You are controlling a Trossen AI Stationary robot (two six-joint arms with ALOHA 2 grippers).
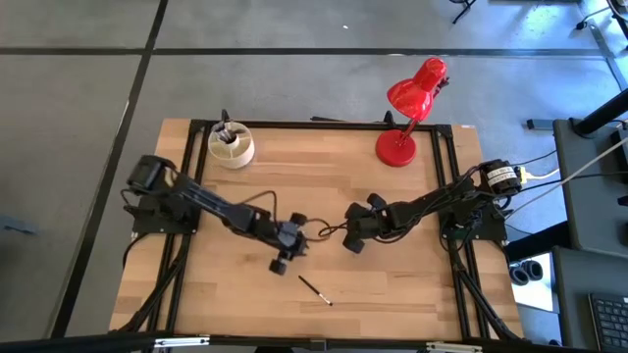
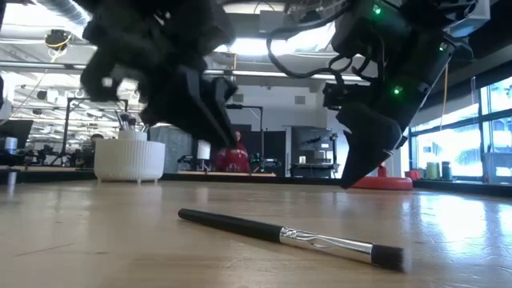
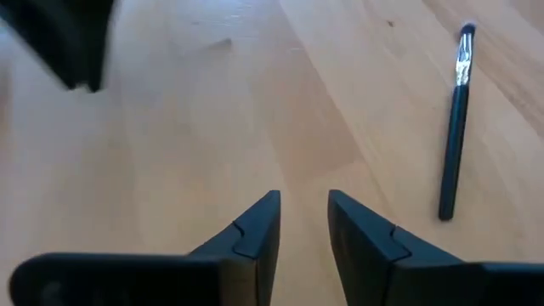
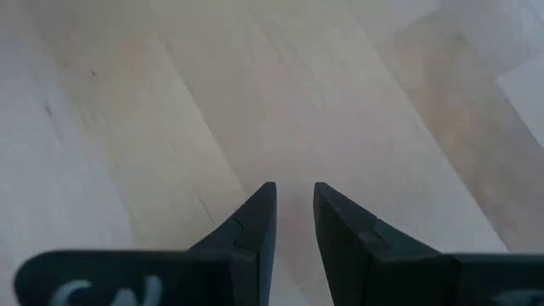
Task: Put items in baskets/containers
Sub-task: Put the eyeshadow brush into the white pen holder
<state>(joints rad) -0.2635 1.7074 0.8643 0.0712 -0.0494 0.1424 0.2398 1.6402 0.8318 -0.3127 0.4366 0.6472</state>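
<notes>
hovering left pincer (image 1: 283, 257), fingers narrowly apart, empty | brush (image 1: 315, 290) flat on tabletop (image 1: 334, 196), just beside pincer | light, stiff, thin; likely rolls; grip mid-handle | right pincer (image 1: 355, 238) narrow, empty | cup (image 1: 231, 146) well apart

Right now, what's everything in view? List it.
brush: 1, dark handle, silver ferrule, lying loose on the table near its front edge
cup: 1, cream-white, back-left corner, dark brushes standing in it
lamp: 1, red, back-right of table
table: 1, pale wood, black frame
left pincer: empty, slightly apart, above table mid-left, brush nearby
right pincer: empty, slightly apart, above table centre
</notes>
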